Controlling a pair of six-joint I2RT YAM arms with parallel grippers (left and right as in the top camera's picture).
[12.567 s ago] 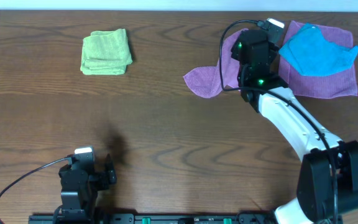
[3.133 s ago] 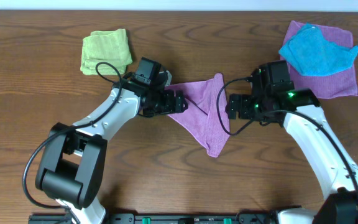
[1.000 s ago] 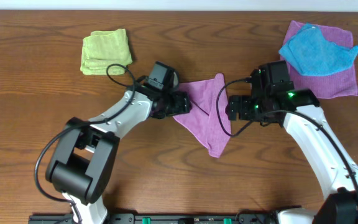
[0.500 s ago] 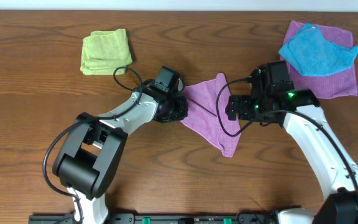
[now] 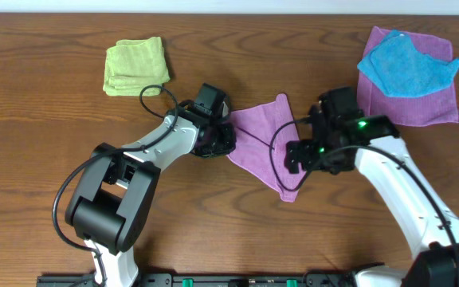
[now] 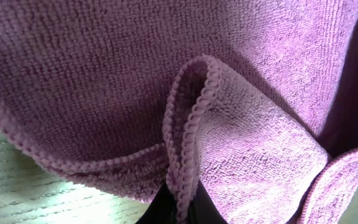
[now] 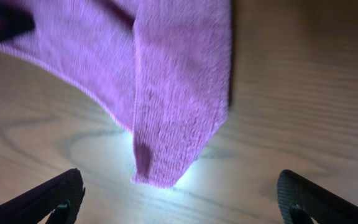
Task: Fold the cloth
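From the overhead feed I see a dark brown wood-grain table [image 5: 46,159] filling the view. Toward its far left lies a lime-green microfibre cloth [image 5: 136,67], folded into a small thick square, its stacked layers showing along the near edge. At the far right a bright blue microfibre cloth [image 5: 405,65] sits loosely bunched, rumpled rather than squared. It rests on a spread-out mauve-purple microfibre cloth [image 5: 433,108], covering that one's upper left part. The green cloth is well apart from this pair. On both wrist feeds I can make out pale, brightly lit wood grain.
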